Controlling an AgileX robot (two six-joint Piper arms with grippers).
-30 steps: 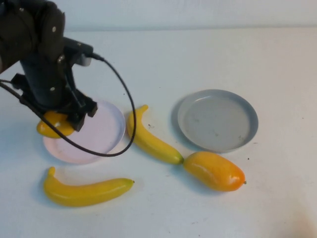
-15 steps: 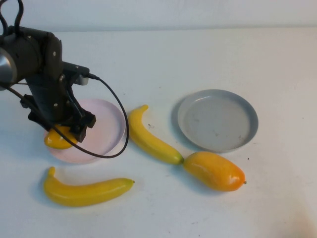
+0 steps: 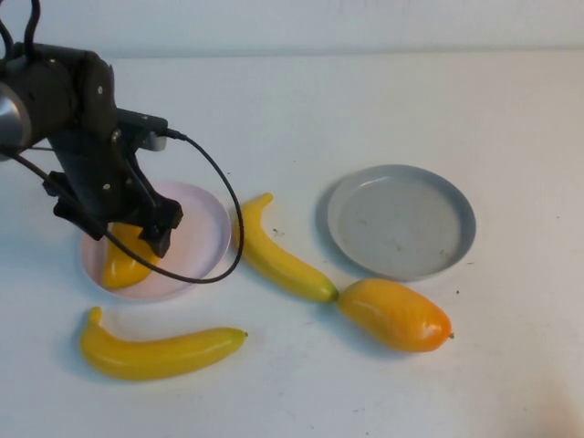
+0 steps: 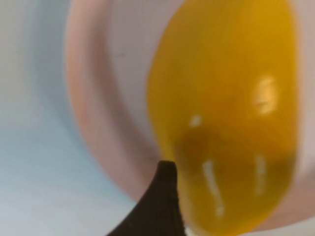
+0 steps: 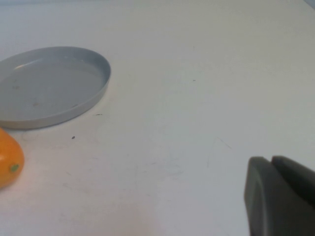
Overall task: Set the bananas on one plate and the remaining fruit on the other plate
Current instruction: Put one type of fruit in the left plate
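While the left arm hangs over the near-left part of the white table [image 3: 365, 100], its left gripper [image 3: 137, 239] sits low above the pink plate [image 3: 203, 239], directly over one of the two orange-yellow fruits [image 3: 120, 262]. That fruit lies inside the pink plate, at the plate's left side, with one end against the raised rim. From the left wrist view the fruit [image 4: 226, 113] fills most of the field, resting on the pink plate [image 4: 93, 113], and a single dark fingertip [image 4: 160, 201] shows just beside its skin; the opposite finger is out of frame. The jaws appear spread, and the fruit looks to be lying on the plate rather than pinched, though contact at the visible fingertip cannot be ruled out. A black cable [image 3: 233, 196] loops from the arm down across the plate's right edge. The second fruit [image 3: 395, 315] lies on the table near the front of the grey-blue plate [image 3: 401, 222], close to that plate's rim but outside it, and it touches the tip of one banana [image 3: 276, 254]. That banana lies diagonally between the two plates, on the bare table. The other banana [image 3: 157, 350] lies on the table in front of the pink plate, apart from it. The grey-blue plate holds nothing. The right gripper [image 5: 280, 196] is seen only in its own wrist view, over bare table to the right of the grey-blue plate [image 5: 49, 88], fingers closed together and gripping nothing.
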